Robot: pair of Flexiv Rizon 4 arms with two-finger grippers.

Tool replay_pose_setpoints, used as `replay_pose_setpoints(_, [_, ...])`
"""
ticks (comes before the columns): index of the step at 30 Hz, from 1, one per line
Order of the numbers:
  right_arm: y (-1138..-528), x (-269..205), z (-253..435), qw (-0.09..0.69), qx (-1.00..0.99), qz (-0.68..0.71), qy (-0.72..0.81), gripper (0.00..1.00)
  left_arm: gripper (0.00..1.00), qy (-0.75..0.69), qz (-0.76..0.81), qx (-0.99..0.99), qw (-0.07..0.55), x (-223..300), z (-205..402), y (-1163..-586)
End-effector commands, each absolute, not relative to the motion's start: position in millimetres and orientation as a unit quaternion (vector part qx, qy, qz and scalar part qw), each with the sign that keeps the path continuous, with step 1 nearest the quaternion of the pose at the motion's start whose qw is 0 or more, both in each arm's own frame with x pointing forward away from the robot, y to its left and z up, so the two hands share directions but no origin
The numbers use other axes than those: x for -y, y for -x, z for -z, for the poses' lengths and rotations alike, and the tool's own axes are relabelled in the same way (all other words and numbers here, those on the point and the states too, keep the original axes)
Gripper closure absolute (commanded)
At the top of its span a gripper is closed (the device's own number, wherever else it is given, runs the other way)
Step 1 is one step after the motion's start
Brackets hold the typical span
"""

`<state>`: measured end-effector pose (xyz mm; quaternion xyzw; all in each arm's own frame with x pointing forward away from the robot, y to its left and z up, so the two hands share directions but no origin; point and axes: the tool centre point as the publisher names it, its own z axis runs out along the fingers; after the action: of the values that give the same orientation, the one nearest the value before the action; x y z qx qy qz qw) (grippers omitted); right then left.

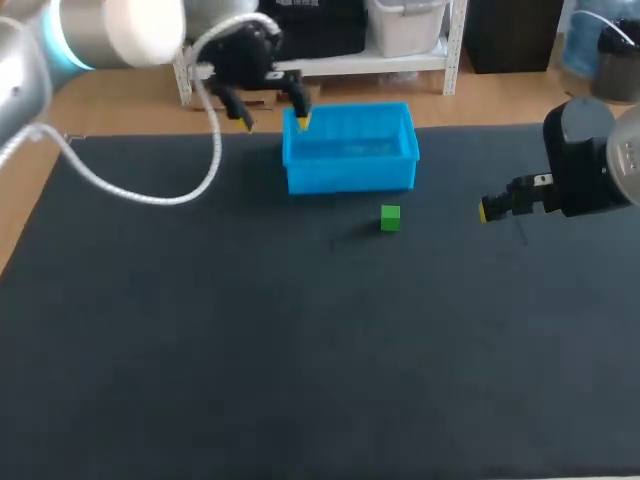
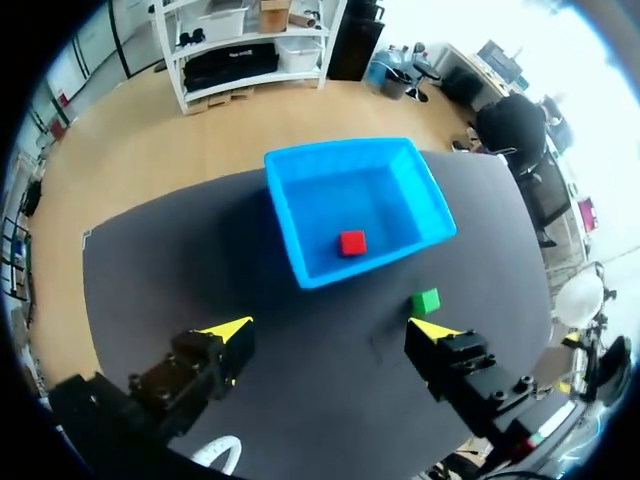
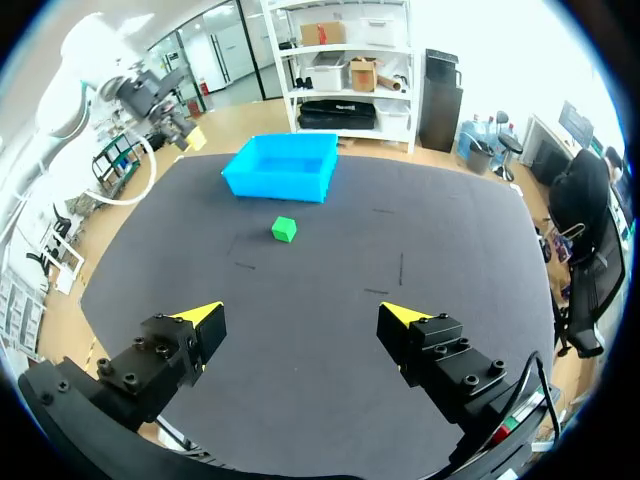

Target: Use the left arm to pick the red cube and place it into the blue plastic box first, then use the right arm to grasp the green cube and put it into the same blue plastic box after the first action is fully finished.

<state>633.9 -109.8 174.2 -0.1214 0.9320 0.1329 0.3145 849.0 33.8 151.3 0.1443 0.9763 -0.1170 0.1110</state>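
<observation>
The red cube (image 2: 351,243) lies on the floor of the blue plastic box (image 2: 300,255); the head view hides it behind the box's (image 1: 349,178) front wall. My left gripper (image 1: 272,116) hangs open and empty above the box's left end; in its own view the left gripper (image 2: 335,329) shows both yellow tips wide apart. The green cube (image 1: 390,218) sits on the black mat just in front of the box, also seen as the green cube (image 2: 426,300) and green cube (image 3: 284,229). My right gripper (image 3: 300,315) is open and empty, well back from the cube; the head view shows the right gripper (image 1: 487,208) at the right.
A black mat (image 1: 250,340) covers the table. A white cable (image 1: 150,190) loops from my left arm over the mat's far left. The box stands near the mat's far edge.
</observation>
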Motion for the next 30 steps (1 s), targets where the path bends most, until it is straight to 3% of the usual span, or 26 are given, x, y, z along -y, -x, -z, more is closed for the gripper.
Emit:
replay_pose_setpoints(1, [-632.2,109.9,-173.5,0.317,-0.931,-0.132,0.12,0.0,0.0,-0.123,0.17,-0.928,0.309,-73.7,-137.6,-767.2])
replay_pose_setpoints(15, [-632.2,109.9,-173.5,0.317,-0.931,-0.132,0.12,0.0,0.0,-0.114,0.209,-0.886,0.398,-114.7,-145.2,-715.2])
replay_pose_setpoints(30, [-632.2,109.9,-173.5,0.317,-0.931,-0.132,0.12,0.0,0.0,-0.135,0.23,-0.871,0.412,-124.8,-136.8,-688.2])
